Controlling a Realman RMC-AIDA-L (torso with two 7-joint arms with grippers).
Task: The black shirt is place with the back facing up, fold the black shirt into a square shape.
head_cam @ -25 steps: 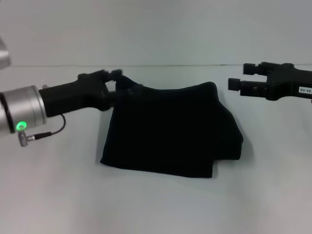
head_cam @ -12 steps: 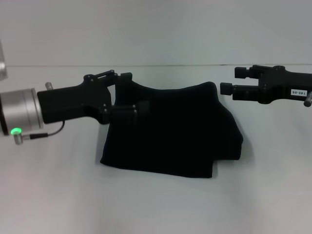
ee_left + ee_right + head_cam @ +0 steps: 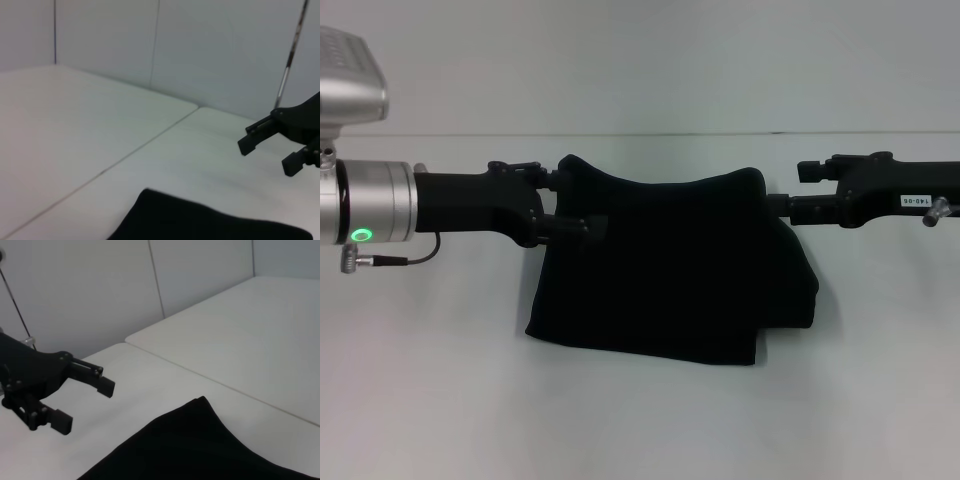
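Count, this moment: one black shirt (image 3: 670, 265), folded, on one white table (image 3: 640, 420). Two grippers of mine in view: my left gripper (image 3: 582, 205) at the shirt's left far corner, my right gripper (image 3: 790, 190) at its right far corner.

Black shirt (image 3: 670, 265) folded, lying mid-table (image 3: 440, 400). Left gripper (image 3: 582, 200) at shirt's far left corner, fingers spread, overlapping fabric edge. Right gripper (image 3: 790, 192) at shirt's far right corner, just beside fabric, fingers spread. Grippers face each other across shirt's far edge. Wall (image 3: 640, 60) behind table.
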